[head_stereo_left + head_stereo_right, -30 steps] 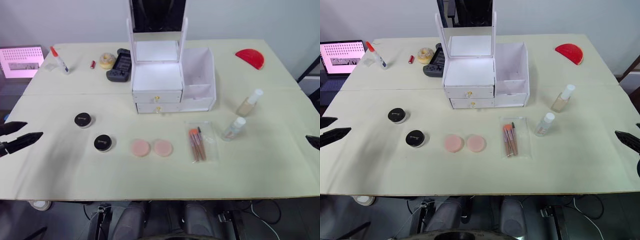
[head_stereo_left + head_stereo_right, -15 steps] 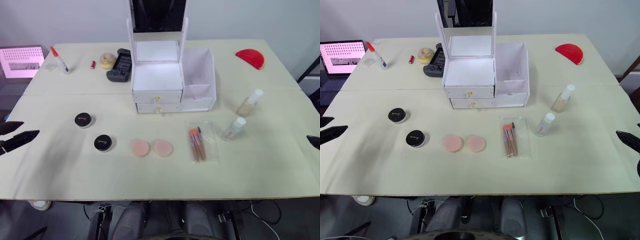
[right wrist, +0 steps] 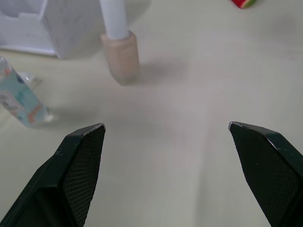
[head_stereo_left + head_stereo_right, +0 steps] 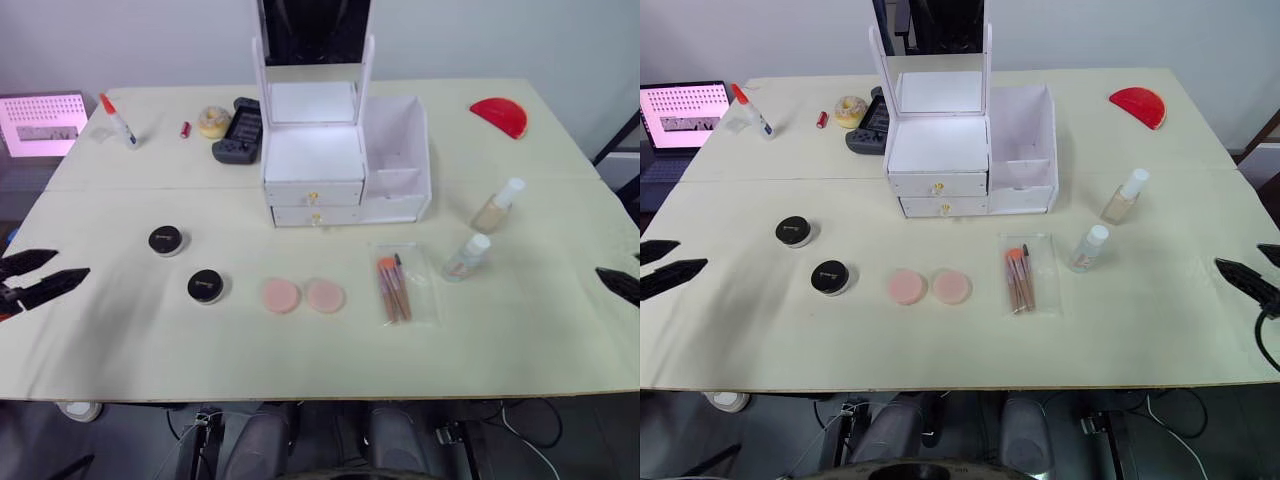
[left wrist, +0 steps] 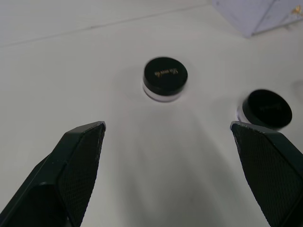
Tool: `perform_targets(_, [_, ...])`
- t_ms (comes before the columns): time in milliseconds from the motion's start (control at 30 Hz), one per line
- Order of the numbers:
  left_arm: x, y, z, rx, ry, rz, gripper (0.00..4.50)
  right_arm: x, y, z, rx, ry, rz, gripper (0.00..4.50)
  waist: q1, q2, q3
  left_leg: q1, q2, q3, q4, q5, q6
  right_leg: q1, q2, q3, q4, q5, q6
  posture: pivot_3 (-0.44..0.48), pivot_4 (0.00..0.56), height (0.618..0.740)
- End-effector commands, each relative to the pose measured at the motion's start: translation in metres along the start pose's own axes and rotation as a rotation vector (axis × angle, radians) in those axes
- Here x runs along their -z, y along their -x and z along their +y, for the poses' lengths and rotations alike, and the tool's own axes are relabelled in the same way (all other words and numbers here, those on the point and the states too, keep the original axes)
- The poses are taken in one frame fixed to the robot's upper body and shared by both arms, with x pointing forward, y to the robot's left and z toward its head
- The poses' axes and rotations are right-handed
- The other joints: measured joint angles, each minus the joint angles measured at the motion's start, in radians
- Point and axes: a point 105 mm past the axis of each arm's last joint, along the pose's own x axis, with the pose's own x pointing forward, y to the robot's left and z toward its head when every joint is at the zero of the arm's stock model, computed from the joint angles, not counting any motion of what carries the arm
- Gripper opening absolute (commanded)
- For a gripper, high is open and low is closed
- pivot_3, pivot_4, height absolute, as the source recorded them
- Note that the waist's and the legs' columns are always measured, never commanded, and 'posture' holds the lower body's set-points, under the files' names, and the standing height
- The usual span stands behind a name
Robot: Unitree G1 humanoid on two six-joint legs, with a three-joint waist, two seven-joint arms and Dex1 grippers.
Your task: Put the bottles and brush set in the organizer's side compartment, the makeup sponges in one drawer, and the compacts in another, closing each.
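We are looking down on a pale cream bench [image 4: 120,370] with a white plastic organizer [image 4: 340,165] with a tall mirror standing toward its far side; we are placing everything else by it. Its open-topped white side compartment [image 4: 395,150] is sitting on its right side, and its two shallow white drawers [image 4: 314,205], each with a small gold knob, are both shut, facing us.

In front of the organizer and to its left, two small round black compacts [image 4: 186,263] are lying apart. Directly in front, two flat pale-pink makeup sponges [image 4: 303,296] are lying side by side, not quite touching. In front and to the right, a clear pouch of orange-handled brushes [image 4: 396,288] is lying flat, and beyond it two small clear bottles [image 4: 484,232] with white caps are standing upright near the side compartment, an easy first reach, we judge.

Our left tool [image 4: 38,278] is hovering open and empty at the bench's left edge, pointing toward the compacts. Our right tool [image 4: 1246,278] is hovering open and empty at the right edge, facing the bottles. Bare bench is lying between each tool and its things, so both approaches look unobstructed.
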Motion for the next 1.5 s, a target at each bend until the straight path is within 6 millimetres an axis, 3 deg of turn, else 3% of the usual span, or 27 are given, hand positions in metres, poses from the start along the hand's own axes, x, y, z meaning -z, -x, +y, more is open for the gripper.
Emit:
perform_targets(33, [-0.011, -0.02, -0.016, 0.063, -0.048, -0.014, 4.45, -0.018, -0.009, 0.014, 0.032, 0.031, -0.019, 4.5, 0.002, 0.0, 0.0, 0.0, 0.0, 0.0, 0.0, 0.0, 0.0, 0.0, 0.0, 0.0, 0.0, 0.0, 0.0, 0.0, 0.15, 0.737])
perform_targets(167, [-0.024, -0.057, -0.047, 0.172, -0.062, -0.045, 4.45, -0.03, -0.025, 0.039, 0.005, -0.013, -0.025, 4.5, 0.01, 0.0, 0.0, 0.0, 0.0, 0.0, 0.001, 0.0, 0.0, 0.001, 0.0, 0.0, 0.0, 0.0, 0.0, 0.0, 0.15, 0.737])
perform_targets(267, [-0.046, -0.081, -0.093, 0.347, -0.117, -0.076, 4.45, -0.039, -0.042, 0.05, 0.017, 0.002, -0.014, 4.5, 0.018, 0.0, 0.0, -0.001, 0.0, -0.001, 0.004, 0.0, 0.0, 0.001, 0.001, 0.0, 0.001, 0.001, 0.0, 0.0, 0.15, 0.737])
perform_targets(367, [-0.072, -0.086, -0.132, 0.512, -0.18, -0.118, 4.45, -0.049, -0.06, 0.051, 0.053, 0.065, -0.012, 4.5, 0.017, -0.002, 0.0, -0.002, -0.001, 0.0, 0.007, 0.0, 0.001, 0.001, 0.001, 0.001, 0.0, 0.002, 0.0, 0.0, 0.15, 0.737])
perform_targets(600, [-0.105, -0.084, -0.185, 0.74, -0.233, -0.133, 4.45, -0.065, -0.103, 0.061, 0.045, 0.04, -0.023, 4.5, 0.014, -0.001, 0.001, -0.002, 0.003, 0.0, 0.01, 0.001, 0.001, 0.002, 0.007, 0.003, 0.001, 0.003, -0.002, 0.0, 0.15, 0.737])
perform_targets(967, [-0.114, -0.083, -0.208, 0.788, -0.286, -0.165, 4.45, -0.073, -0.134, 0.055, 0.083, 0.016, -0.019, 4.5, 0.014, -0.001, 0.001, -0.002, 0.007, 0.001, 0.012, 0.001, 0.001, 0.002, 0.012, 0.003, 0.001, 0.005, -0.004, 0.0, 0.15, 0.737])
perform_targets(1433, [-0.12, -0.079, -0.211, 0.763, -0.294, -0.195, 4.45, -0.072, -0.145, 0.043, 0.112, -0.012, -0.028, 4.5, 0.011, -0.001, 0.001, -0.002, 0.009, 0.002, 0.012, 0.001, 0.001, 0.001, 0.013, 0.005, 0.001, 0.006, -0.006, 0.0, 0.15, 0.737])
perform_targets(1500, [-0.12, -0.079, -0.211, 0.761, -0.291, -0.196, 4.5, -0.073, -0.145, 0.043, 0.114, -0.011, -0.032, 3.91, 0.01, -0.001, 0.001, -0.002, 0.009, 0.003, 0.012, 0.001, 0.001, 0.001, 0.013, 0.005, 0.001, 0.006, -0.006, 0.0, 0.15, 0.737])
